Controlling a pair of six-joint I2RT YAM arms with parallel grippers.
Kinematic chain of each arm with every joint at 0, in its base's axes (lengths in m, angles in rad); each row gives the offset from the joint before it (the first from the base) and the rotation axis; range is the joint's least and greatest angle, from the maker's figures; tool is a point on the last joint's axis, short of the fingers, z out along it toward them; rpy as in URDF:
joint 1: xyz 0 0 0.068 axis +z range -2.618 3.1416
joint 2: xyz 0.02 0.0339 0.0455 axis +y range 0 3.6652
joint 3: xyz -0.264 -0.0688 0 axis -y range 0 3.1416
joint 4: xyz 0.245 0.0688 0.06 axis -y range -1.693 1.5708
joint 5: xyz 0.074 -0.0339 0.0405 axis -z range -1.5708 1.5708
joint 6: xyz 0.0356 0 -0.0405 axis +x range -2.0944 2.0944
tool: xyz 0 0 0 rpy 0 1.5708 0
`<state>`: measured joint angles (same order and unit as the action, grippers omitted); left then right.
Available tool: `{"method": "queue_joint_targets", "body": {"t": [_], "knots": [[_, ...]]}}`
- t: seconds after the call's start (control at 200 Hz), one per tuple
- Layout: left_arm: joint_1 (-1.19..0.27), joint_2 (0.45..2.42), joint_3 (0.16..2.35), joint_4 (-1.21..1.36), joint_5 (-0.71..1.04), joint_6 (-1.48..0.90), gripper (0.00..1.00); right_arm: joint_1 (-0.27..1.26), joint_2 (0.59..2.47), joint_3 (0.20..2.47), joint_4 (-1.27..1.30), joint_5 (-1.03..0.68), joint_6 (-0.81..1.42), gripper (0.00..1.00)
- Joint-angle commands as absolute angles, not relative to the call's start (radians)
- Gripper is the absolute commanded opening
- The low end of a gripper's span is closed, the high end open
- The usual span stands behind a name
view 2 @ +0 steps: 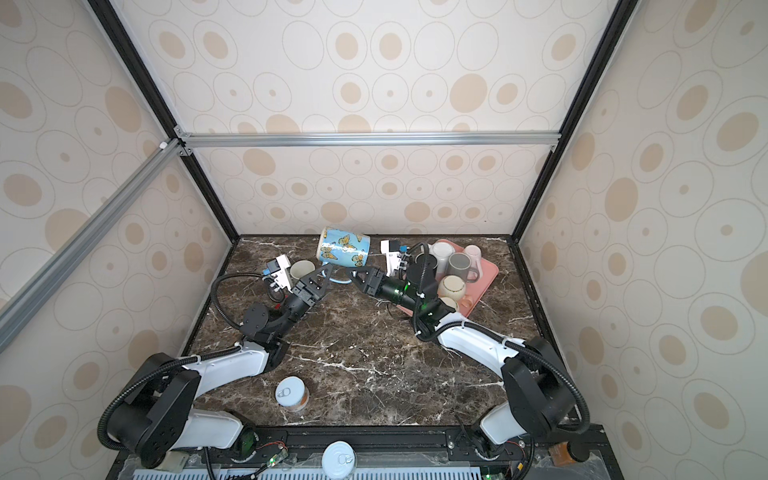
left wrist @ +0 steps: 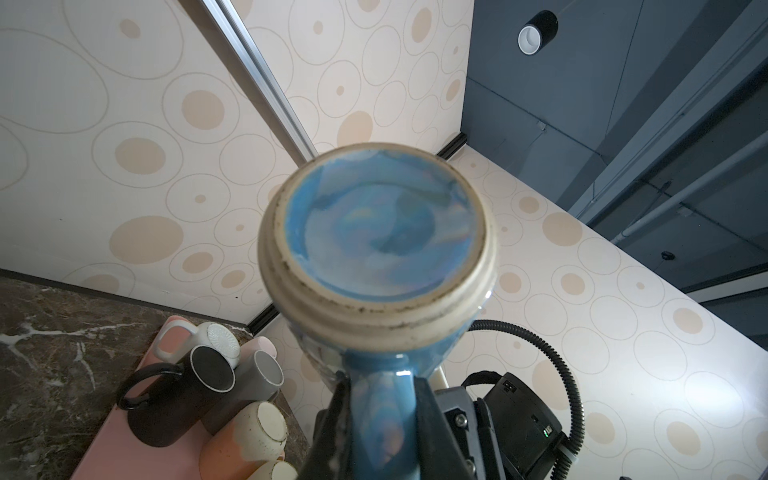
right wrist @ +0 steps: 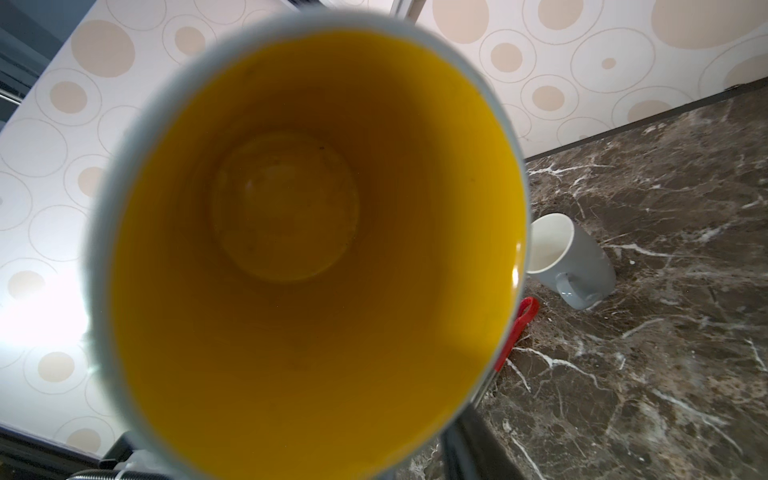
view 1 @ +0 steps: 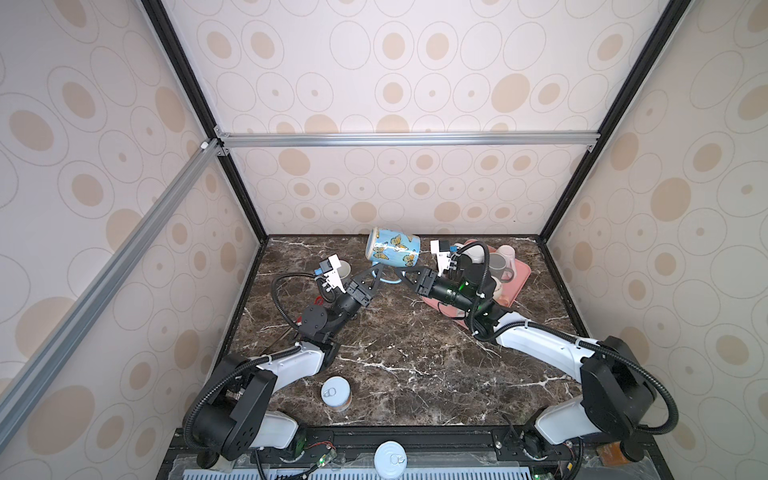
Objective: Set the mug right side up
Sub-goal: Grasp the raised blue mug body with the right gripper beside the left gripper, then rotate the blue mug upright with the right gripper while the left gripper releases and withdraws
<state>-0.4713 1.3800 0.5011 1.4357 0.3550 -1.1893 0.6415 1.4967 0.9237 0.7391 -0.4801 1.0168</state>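
Showing mug (right wrist: 307,232) yellow interior: right wrist only.

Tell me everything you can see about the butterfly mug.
The butterfly mug is glossy light-blue ceramic with orange butterflies, a yellow inside, a blue handle and an unglazed, speckled foot ring. It hangs in the air on its side, handle down. The left gripper is shut on the handle; the right gripper is at its mouth side, contact unclear.
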Motion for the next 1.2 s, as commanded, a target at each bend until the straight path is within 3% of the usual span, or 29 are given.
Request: {"method": "queue_joint_targets", "body": {"t": [0.0,0.125,0.225,0.295,0.595,0.73,0.92,1.195], "knots": [[-0.468,1.358,0.52,1.697,0.346,-1.245,0.0,0.649,1.517,0.95,0.859,-0.485,1.058,0.26],[-0.465,1.36,0.499,1.709,0.34,-1.258,0.0,0.654,1.529,0.951,0.904,-0.492,1.071,0.2],[-0.465,1.359,0.489,1.712,0.338,-1.264,0.0,0.663,1.544,0.96,0.916,-0.502,1.075,0.35],[-0.464,1.361,0.493,1.712,0.344,-1.268,0.0,0.671,1.556,0.967,0.917,-0.5,1.076,0.4],[-0.463,1.36,0.487,1.72,0.355,-1.287,0.0,0.685,1.6,1.004,0.96,-0.508,1.104,0.16],[-0.459,1.357,0.469,1.713,0.354,-1.295,0.0,0.685,1.608,1.006,0.97,-0.509,1.105,0.0],[-0.44,1.321,0.425,1.664,0.355,-1.282,0.0,0.686,1.6,0.994,0.965,-0.497,1.087,0.0],[-0.394,1.193,0.403,1.431,0.409,-1.194,0.25,0.684,1.578,0.982,0.946,-0.47,1.046,0.0]]}}
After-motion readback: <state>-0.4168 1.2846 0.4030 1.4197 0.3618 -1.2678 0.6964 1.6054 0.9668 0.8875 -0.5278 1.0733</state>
